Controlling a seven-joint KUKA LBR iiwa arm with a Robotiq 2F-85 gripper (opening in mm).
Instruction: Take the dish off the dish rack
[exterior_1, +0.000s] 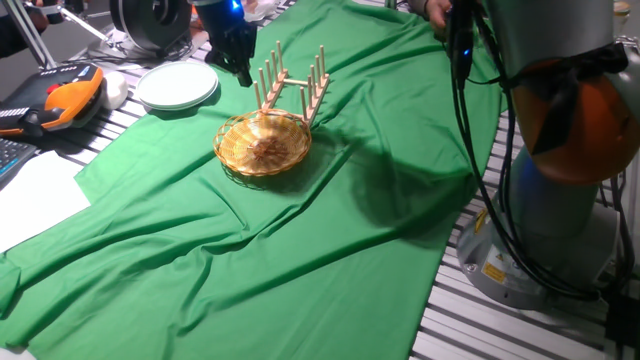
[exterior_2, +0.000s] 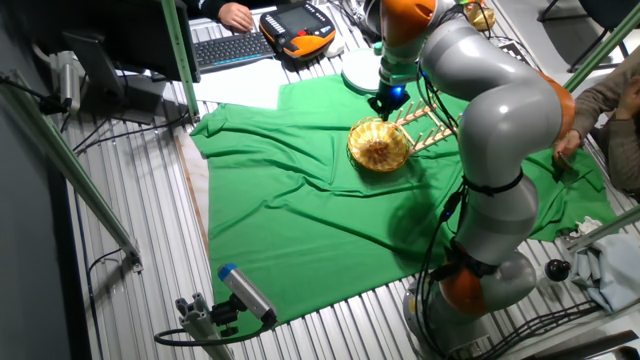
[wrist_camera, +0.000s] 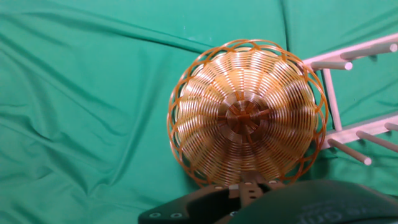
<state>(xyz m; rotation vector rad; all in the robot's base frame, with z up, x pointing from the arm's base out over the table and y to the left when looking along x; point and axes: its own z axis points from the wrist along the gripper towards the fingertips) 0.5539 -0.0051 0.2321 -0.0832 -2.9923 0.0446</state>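
Observation:
The dish (exterior_1: 263, 143) is a round golden wicker bowl. It lies open side up on the green cloth, touching the near end of the dish rack (exterior_1: 295, 85). The rack is light wood with upright pegs and nothing sits in it. Both also show in the other fixed view, dish (exterior_2: 379, 146) and rack (exterior_2: 425, 125). My gripper (exterior_1: 243, 75) hangs above the cloth just beyond the dish, beside the rack, and holds nothing; it also shows in the other fixed view (exterior_2: 383, 103). The hand view looks straight down into the dish (wrist_camera: 245, 112), rack (wrist_camera: 332, 99) at right; the fingers show at the bottom.
Stacked white plates (exterior_1: 177, 85) sit left of the rack at the cloth's edge. An orange teach pendant (exterior_1: 60, 100) and a keyboard (exterior_2: 235, 48) lie beyond. The arm's base (exterior_1: 560, 150) stands at the right. The green cloth (exterior_1: 300, 260) is wrinkled.

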